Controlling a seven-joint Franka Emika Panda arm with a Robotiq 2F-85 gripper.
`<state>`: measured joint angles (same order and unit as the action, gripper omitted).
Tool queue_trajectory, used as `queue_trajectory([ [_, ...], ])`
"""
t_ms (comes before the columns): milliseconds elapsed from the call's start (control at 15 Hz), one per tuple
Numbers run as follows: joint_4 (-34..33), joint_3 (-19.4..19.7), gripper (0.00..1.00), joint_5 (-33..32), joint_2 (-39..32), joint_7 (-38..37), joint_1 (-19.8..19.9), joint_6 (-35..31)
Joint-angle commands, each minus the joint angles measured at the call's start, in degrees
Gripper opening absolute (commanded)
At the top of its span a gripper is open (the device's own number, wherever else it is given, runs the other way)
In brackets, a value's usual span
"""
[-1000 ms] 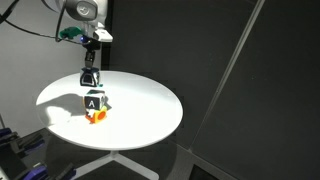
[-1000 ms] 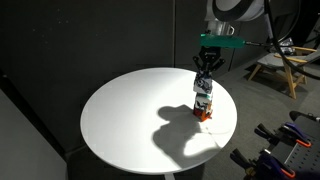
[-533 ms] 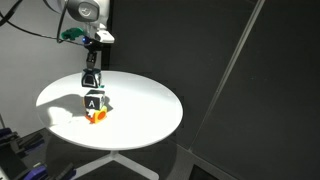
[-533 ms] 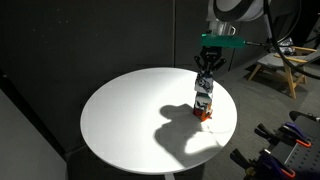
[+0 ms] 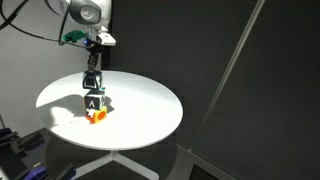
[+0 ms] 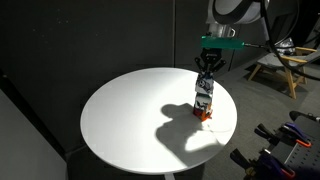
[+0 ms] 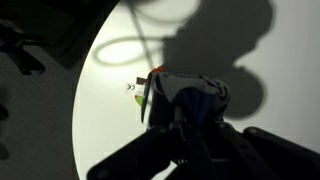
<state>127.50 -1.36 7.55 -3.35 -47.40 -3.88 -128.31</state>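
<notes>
The jaws are closed on a block atop the lettered block [image 5: 93, 101], which sits in a small stack over an orange block [image 5: 97, 116] toward the round desk's [image 5: 150, 110] rim. A sideways drag or skewed release could topple the stack.

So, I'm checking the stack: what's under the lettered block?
An orange block lies under the lettered block, on the round white table. A green edge shows beside it in the wrist view; a red-orange corner shows too.
</notes>
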Motion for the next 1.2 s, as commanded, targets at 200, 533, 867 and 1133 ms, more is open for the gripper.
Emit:
queue_trajectory([
  [200,-1.43,0.46,0.04,0.48,-1.27,0.49,0.77,0.20],
  [533,-2.09,0.90,0.04,0.51,-2.09,0.55,0.89,0.45],
  [867,-3.07,1.26,0.04,0.43,-2.84,0.32,1.13,0.54],
  [1133,-3.01,1.35,0.04,0.15,-3.38,0.45,1.13,0.34],
])
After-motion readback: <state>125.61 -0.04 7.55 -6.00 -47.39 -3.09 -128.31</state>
